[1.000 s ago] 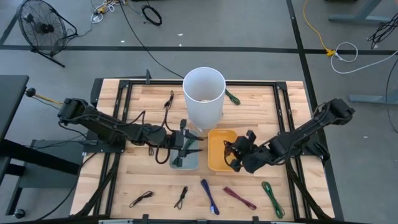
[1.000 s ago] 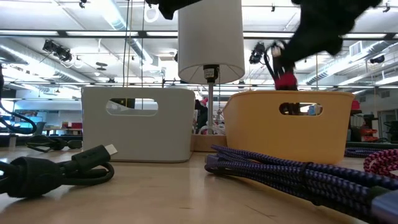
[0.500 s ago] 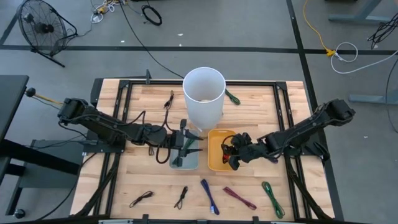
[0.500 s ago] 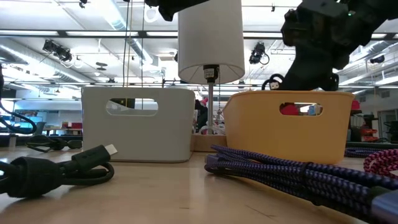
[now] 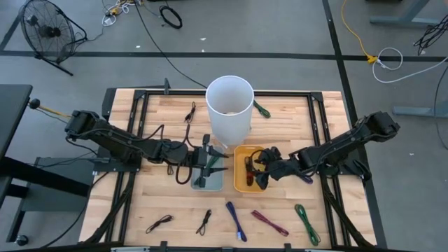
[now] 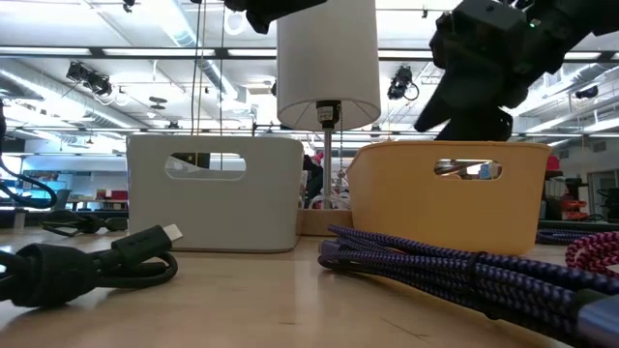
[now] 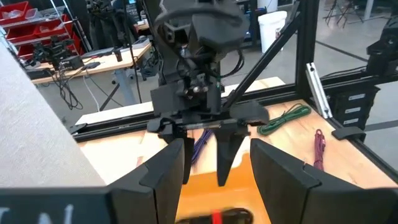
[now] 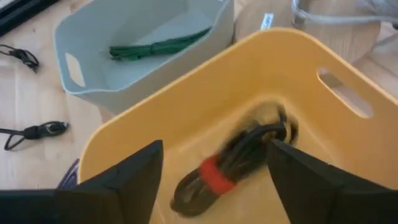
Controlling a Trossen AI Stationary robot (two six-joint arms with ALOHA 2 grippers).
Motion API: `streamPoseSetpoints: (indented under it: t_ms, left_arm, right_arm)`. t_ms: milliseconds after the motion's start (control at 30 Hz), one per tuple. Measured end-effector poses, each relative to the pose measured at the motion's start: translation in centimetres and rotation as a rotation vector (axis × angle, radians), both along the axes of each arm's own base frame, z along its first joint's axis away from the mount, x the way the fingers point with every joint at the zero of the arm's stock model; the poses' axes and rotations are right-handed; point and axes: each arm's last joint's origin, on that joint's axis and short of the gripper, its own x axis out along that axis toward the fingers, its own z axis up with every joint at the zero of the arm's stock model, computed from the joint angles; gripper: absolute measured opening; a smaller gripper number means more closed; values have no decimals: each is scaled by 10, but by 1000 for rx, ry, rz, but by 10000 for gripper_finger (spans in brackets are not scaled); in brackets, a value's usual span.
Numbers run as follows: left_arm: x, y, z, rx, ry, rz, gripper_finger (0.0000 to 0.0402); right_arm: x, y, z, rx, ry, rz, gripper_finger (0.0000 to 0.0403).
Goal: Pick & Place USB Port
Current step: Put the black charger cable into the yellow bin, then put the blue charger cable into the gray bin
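Black USB cable (image 8: 233, 163), coiled and bound with a red tie, lies loose on the floor of the yellow bin (image 8: 186, 112), blurred in the right wrist view, so I judge it still settling. The bin sits just right of table centre in the high view, touching or nearly touching the grey bin (image 5: 208, 178) at its 9 o'clock.

Right gripper (image 5: 256, 170) hangs over the yellow bin's 3 o'clock side. Fingers spread wide, nothing between them; the cable sits below the gap, clear of both fingers.

Left gripper (image 5: 210, 164) sits over the grey bin, fingers apart, holding nothing. A green cable (image 8: 163, 45) lies in that bin.

Step in hand, as I judge it: release into the yellow bin, then retreat. To do it well:
- Lift straight up before moving out toward 3 o'clock, so a finger doesn't snag the coil or catch the bin wall.
- Keep fingers spread until clear of the rim.
- Watch the left gripper at 9 o'clock; the two are close across the bins.

White cylinder (image 5: 229, 106) stands at the bins' 12 o'clock. More cables remain loose on the table: blue (image 5: 236, 220), maroon (image 5: 269, 223) and green (image 5: 306, 223) at 6 o'clock, black ones (image 5: 159, 223) toward 7.
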Motion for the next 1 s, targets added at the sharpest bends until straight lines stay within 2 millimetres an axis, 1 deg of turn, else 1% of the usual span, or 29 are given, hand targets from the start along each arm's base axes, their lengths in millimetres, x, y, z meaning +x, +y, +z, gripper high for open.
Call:
streamPoseSetpoints:
  t_ms: [100,233,367,500,667,800,933,1000]
  left_arm:
    - [0,0,-1,1,12,9,190]
    - [0,0,-2,-17,21,13,190]
    - [0,0,-2,-17,23,13,190]
    - [0,0,-3,-15,28,13,190]
    - [-1,0,-4,-13,36,13,190]
    - [-1,0,-4,-12,40,13,190]
    - [-1,0,-4,-11,43,13,190]
    - [-1,0,-4,-11,44,13,190]
  right_arm:
    - [3,0,4,-10,-4,28,296]
    - [-1,-4,10,8,83,70,282]
    - [-11,-12,22,7,171,37,261]
    - [-26,-21,32,-8,256,1,242]
    - [-50,-29,27,27,467,-96,227]
    - [-62,-30,23,108,607,-142,224]
    - [-67,-29,21,147,657,-160,224]
    - [-69,-29,16,150,666,-169,224]
